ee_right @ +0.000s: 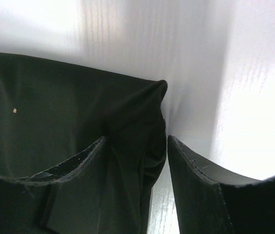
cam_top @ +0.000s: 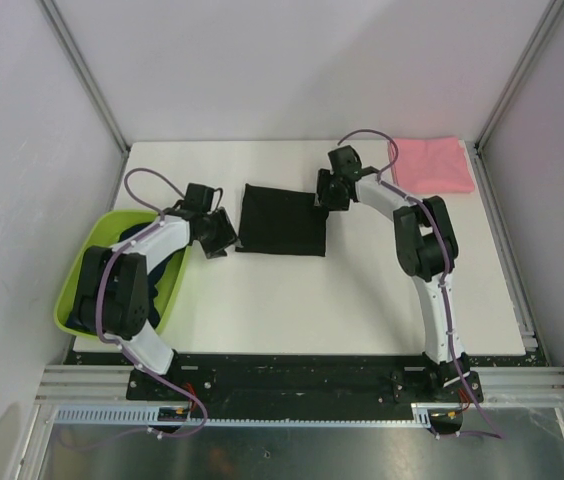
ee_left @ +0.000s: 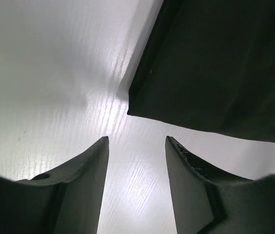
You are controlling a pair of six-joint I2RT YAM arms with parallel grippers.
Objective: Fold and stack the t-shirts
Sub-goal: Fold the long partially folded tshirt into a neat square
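worktop (cam_top: 362, 290): white, grey walls around
black t-shirt (cam_top: 282, 220): folded, mid-worktop
pink t-shirt (cam_top: 432, 165): folded, far right corner
left jaws: apart, empty, beside the black t-shirt's corner
right jaws: apart, straddling its bunched corner
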